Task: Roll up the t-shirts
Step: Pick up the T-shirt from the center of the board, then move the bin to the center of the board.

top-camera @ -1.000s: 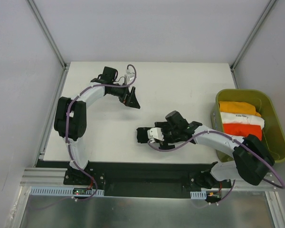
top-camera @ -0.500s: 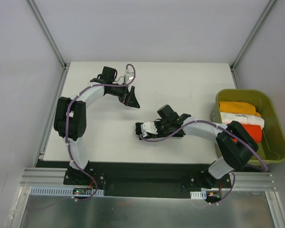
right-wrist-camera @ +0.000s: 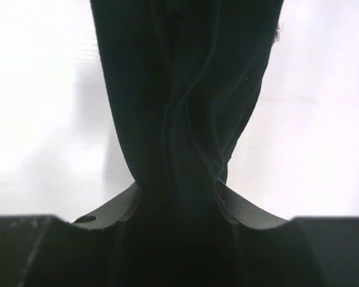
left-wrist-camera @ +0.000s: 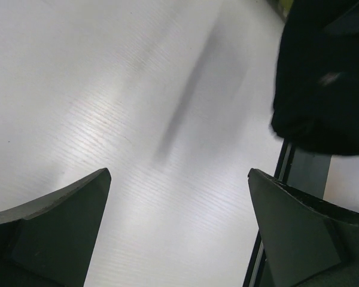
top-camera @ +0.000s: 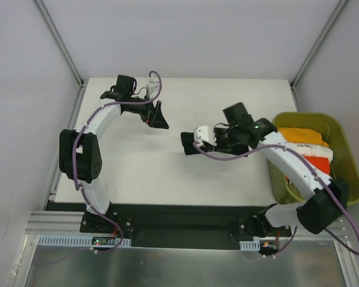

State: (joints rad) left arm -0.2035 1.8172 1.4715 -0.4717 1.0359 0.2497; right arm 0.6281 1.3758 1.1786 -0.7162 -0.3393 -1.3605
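The black t-shirt [right-wrist-camera: 185, 89] is a tight bundle squeezed between the fingers of my right gripper [right-wrist-camera: 178, 197], which is shut on it. From above, that dark bundle [top-camera: 189, 144] is at the tip of the right gripper [top-camera: 194, 142] over the middle of the table. Orange [top-camera: 299, 135], white [top-camera: 310, 150] and red-orange [top-camera: 321, 165] t-shirt bundles lie in the bin. My left gripper [top-camera: 159, 117] is at the back left, open and empty, well apart from the black t-shirt. Its wrist view shows bare table between the left gripper's [left-wrist-camera: 179, 179] fingers.
The olive-yellow plastic bin [top-camera: 344, 131] stands at the table's right edge, with the right arm reaching past it. A blurred black shape [left-wrist-camera: 323, 72] fills the upper right of the left wrist view. White walls and metal frame posts enclose the white table [top-camera: 239, 101].
The right gripper closed on the black t-shirt and carried it back and to the right. The left arm swung a little toward the back left, staying open.
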